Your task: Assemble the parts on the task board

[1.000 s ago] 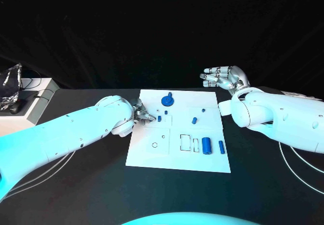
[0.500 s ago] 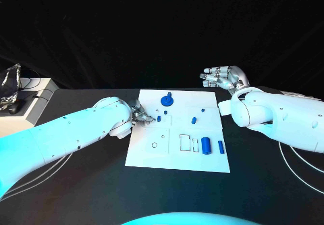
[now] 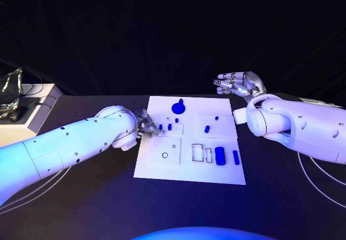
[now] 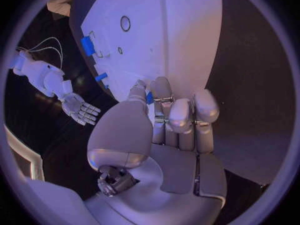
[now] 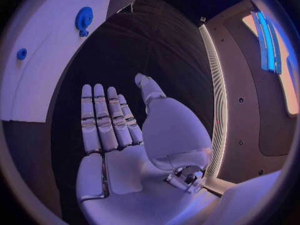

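While the right robot hand (image 3: 241, 83) hangs past the far right corner of the task board (image 3: 189, 167), flat and holding nothing, the left robot hand (image 3: 148, 123) sits at the board's left edge with its fingers curled beside a small blue peg (image 3: 160, 127). That peg lies right at the left hand's fingertips, so the left arm is plainly the nearer one for it; the right is well apart from every part. In the head view the peg looks upright or nearly so, beside two more small blue pegs (image 3: 169, 126).

The left wrist view shows what the head view hides: a sliver of blue (image 4: 150, 97) between the thumb and the neighbouring finger, though this hand is not holding the peg, which stands in the small plate beyond the fingertips.

Towards the board's near right, a blue block (image 3: 220, 156) and a slimmer blue bar (image 3: 236, 157) lie with their long axes running away from the robot, near rectangular recesses. A blue gear (image 3: 178, 107) sits at the far end; the right wrist view shows it too.
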You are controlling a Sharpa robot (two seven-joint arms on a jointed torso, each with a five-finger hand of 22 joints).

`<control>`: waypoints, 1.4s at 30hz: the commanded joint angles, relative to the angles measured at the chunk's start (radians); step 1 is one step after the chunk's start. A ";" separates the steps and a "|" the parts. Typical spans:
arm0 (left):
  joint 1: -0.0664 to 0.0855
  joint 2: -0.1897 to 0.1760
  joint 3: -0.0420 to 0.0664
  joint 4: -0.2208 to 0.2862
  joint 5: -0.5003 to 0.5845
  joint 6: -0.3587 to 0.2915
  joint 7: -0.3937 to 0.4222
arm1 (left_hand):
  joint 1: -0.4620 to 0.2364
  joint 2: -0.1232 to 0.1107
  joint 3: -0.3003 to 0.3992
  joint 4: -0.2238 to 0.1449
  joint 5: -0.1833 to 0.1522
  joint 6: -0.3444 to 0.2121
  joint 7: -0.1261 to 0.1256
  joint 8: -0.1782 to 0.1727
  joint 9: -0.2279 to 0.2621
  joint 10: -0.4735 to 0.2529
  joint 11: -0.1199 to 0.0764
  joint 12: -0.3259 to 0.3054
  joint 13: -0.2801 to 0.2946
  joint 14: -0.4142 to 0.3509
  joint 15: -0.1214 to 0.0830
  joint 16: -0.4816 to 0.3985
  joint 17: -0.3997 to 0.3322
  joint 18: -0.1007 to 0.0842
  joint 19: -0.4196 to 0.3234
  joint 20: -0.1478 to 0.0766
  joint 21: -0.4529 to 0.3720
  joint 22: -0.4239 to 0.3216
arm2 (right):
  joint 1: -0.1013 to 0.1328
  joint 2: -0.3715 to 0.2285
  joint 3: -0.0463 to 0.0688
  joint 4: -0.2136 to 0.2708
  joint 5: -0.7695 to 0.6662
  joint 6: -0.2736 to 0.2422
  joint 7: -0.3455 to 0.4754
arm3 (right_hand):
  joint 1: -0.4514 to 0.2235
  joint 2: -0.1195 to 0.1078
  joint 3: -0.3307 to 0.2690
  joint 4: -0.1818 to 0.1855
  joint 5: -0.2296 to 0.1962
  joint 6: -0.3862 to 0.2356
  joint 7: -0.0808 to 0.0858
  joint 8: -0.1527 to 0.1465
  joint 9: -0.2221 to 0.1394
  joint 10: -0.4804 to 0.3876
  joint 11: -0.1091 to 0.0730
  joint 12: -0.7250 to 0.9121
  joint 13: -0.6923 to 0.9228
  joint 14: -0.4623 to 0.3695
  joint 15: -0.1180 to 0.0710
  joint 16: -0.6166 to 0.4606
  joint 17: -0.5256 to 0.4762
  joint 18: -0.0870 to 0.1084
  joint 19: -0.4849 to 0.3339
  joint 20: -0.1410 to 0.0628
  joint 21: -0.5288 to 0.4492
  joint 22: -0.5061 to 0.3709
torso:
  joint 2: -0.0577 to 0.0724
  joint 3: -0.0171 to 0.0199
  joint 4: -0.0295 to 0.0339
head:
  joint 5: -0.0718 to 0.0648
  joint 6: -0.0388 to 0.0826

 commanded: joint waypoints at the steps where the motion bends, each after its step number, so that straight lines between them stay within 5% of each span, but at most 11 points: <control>1: -0.001 -0.011 0.002 0.020 0.005 0.008 0.001 | 0.005 -0.014 0.003 0.004 -0.007 -0.004 0.006 0.003 0.001 -0.004 0.008 0.004 -0.001 -0.004 0.001 -0.010 -0.004 -0.012 -0.009 0.001 -0.009 0.059 | -0.001 0.001 0.000 0.000 -0.003 0.016 0.008 | 0.000 0.003 0.004 0.000 0.003 -0.006 0.001 -0.005 -0.001 -0.002 0.000 -0.003 -0.001 -0.002 0.001 -0.004 -0.001 -0.006 -0.007 -0.003 0.003 -0.001 | 0.000 0.0004 0.0008 | 0.001 0.003; 8: -0.001 -0.050 0.019 0.069 0.026 -0.018 0.027 | 0.058 -0.032 0.020 0.007 -0.004 -0.105 0.055 -0.010 0.003 -0.110 0.045 -0.003 -0.016 -0.057 0.025 -0.100 -0.124 0.006 -0.090 0.022 -0.140 0.007 | -0.003 0.000 0.000 0.000 -0.003 0.016 0.008 | 0.000 0.003 0.004 0.000 0.003 -0.006 0.001 -0.005 -0.001 -0.002 0.000 -0.003 -0.001 -0.002 0.001 -0.004 -0.001 -0.006 -0.007 -0.003 0.003 -0.001 | 0.000 0.0014 -0.0008 | 0.002 0.007; 12: -0.004 -0.077 0.038 0.103 0.045 -0.047 0.080 | 0.163 0.004 0.061 -0.054 0.004 -0.172 0.100 -0.067 -0.055 -0.196 0.084 -0.046 -0.053 -0.139 0.057 -0.167 -0.214 0.028 -0.205 0.053 -0.314 -0.066 | -0.004 -0.003 0.000 -0.001 -0.003 0.017 0.008 | 0.000 0.003 0.004 0.000 0.003 -0.006 0.001 -0.005 -0.001 -0.002 0.000 -0.003 -0.001 -0.002 0.001 -0.004 -0.001 -0.006 -0.007 -0.003 0.003 -0.001 | 0.000 0.0013 0.0010 | 0.000 0.009; 17: -0.014 -0.104 0.064 0.144 0.056 -0.124 0.230 | 0.258 0.055 0.139 -0.111 0.007 -0.222 0.165 -0.177 -0.214 -0.316 0.139 -0.144 -0.139 -0.263 0.106 -0.275 -0.319 0.031 -0.288 0.098 -0.442 -0.137 | -0.005 -0.003 0.000 -0.008 -0.003 0.019 0.010 | 0.011 0.003 0.011 -0.013 0.002 -0.003 0.001 -0.005 -0.001 -0.001 0.000 -0.003 -0.001 -0.001 0.000 -0.003 -0.001 -0.006 -0.007 -0.003 0.003 0.000 | -0.001 0.0009 0.0002 | 0.000 0.014; 22: -0.020 -0.105 0.078 0.151 0.044 -0.212 0.403 | 0.293 0.039 0.176 -0.147 0.007 -0.226 0.181 -0.239 -0.340 -0.366 0.177 -0.253 -0.245 -0.369 0.146 -0.440 -0.459 0.024 -0.367 0.140 -0.579 -0.228 | -0.005 -0.002 0.000 -0.026 -0.003 0.024 0.014 | 0.024 0.007 0.030 -0.045 0.003 -0.001 0.001 -0.005 -0.001 0.000 -0.001 -0.003 -0.002 0.001 -0.001 -0.003 -0.001 -0.006 -0.007 -0.004 0.004 0.000 | 0.000 0.0011 -0.0018 | -0.001 0.023; 24: -0.020 -0.097 0.081 0.143 0.017 -0.230 0.429 | 0.297 0.034 0.185 -0.155 0.007 -0.222 0.181 -0.254 -0.379 -0.370 0.187 -0.288 -0.280 -0.381 0.155 -0.488 -0.507 0.023 -0.377 0.150 -0.618 -0.259 | -0.005 -0.002 0.000 -0.030 -0.003 0.027 0.015 | 0.024 0.007 0.030 -0.045 0.003 -0.001 0.001 -0.005 -0.001 0.000 -0.001 -0.003 -0.002 0.001 -0.001 -0.003 -0.001 -0.006 -0.007 -0.004 0.004 0.000 | 0.001 0.0025 -0.0013 | -0.001 0.025; 27: -0.021 -0.077 0.082 0.125 -0.031 -0.252 0.426 | 0.285 0.021 0.198 -0.160 0.006 -0.197 0.177 -0.282 -0.481 -0.343 0.188 -0.347 -0.299 -0.339 0.149 -0.435 -0.526 0.035 -0.316 0.145 -0.613 -0.264 | -0.005 0.001 0.000 -0.037 -0.003 0.035 0.016 | 0.021 0.009 0.034 -0.051 0.004 0.001 0.001 -0.005 -0.001 0.001 -0.001 -0.003 -0.002 0.002 -0.001 -0.003 -0.001 -0.006 -0.006 -0.004 0.004 0.000 | 0.000 0.0026 -0.0014 | -0.003 0.029; 34: -0.021 -0.008 0.078 0.061 -0.118 -0.254 0.459 | 0.257 0.007 0.184 -0.138 -0.005 -0.193 0.165 -0.298 -0.552 -0.334 0.183 -0.380 -0.299 -0.312 0.143 -0.339 -0.512 0.043 -0.281 0.140 -0.583 -0.233 | -0.005 0.005 0.000 -0.049 0.000 0.043 0.018 | 0.024 0.011 0.041 -0.059 0.004 -0.003 0.002 -0.005 -0.001 -0.001 -0.001 -0.003 -0.002 0.002 -0.001 -0.003 -0.001 -0.006 -0.007 -0.004 0.004 -0.001 | 0.005 0.0018 -0.0022 | -0.007 0.037; 42: -0.019 0.072 0.050 -0.043 -0.230 -0.219 0.509 | 0.293 0.002 0.180 -0.142 -0.002 -0.160 0.145 -0.347 -0.573 -0.327 0.182 -0.455 -0.300 -0.338 0.139 -0.267 -0.523 0.047 -0.295 0.139 -0.553 -0.177 | -0.005 0.009 0.000 -0.046 0.002 0.055 0.024 | 0.023 0.013 0.053 -0.070 0.005 -0.002 0.001 -0.005 -0.001 0.000 -0.001 -0.003 -0.002 0.003 -0.002 -0.003 -0.001 -0.005 -0.006 -0.005 0.004 -0.001 | 0.008 0.0056 -0.0038 | -0.007 0.040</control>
